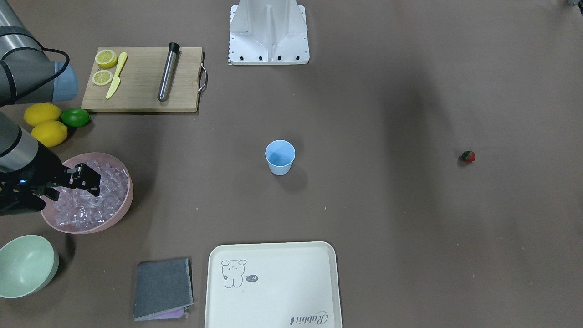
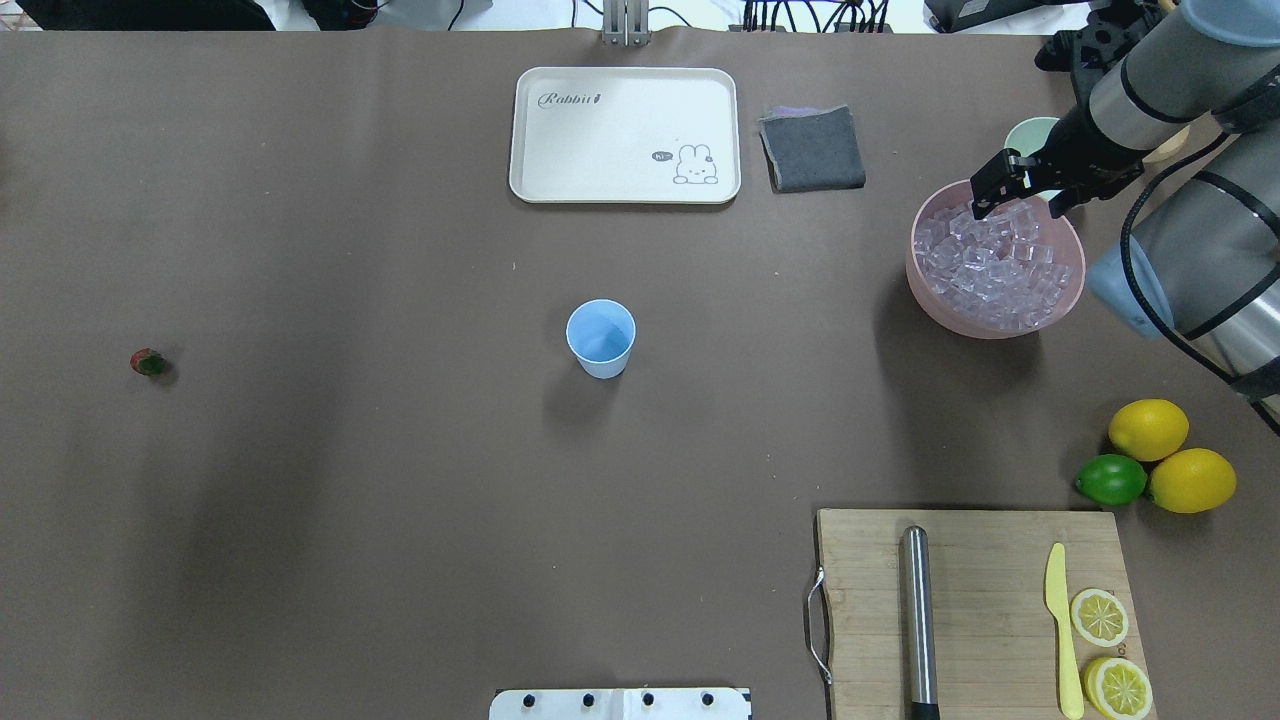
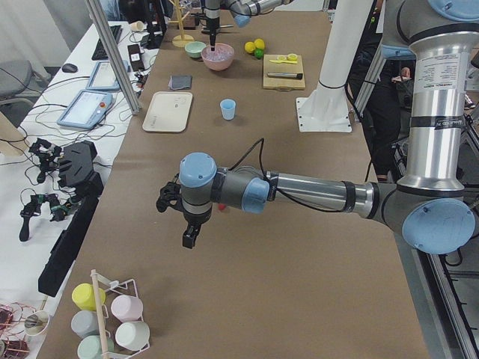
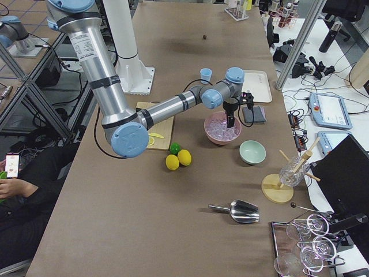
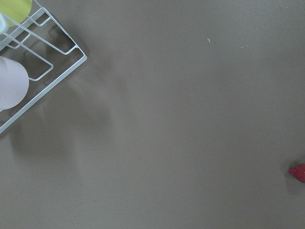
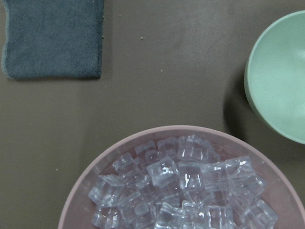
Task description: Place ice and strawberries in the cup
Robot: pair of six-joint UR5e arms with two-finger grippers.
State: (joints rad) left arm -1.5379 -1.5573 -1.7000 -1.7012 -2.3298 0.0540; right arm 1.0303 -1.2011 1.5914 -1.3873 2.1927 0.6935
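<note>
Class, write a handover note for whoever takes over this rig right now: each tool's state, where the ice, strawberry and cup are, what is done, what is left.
The right tool is open, over the clear ice cubes in the round pink bowl; I see nothing held.
The left tool hovers near the tiny red strawberry; it is open.
The small light-blue plastic cup stands upright and empty, centre of the workspace.
Done: nothing in the cup yet.
Left: ice into the cup, then the strawberry.

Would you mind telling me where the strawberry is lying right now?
In the overhead view, the strawberry lies alone at far left, on the robot's left side, well apart from the light-blue cup at the centre.
</note>
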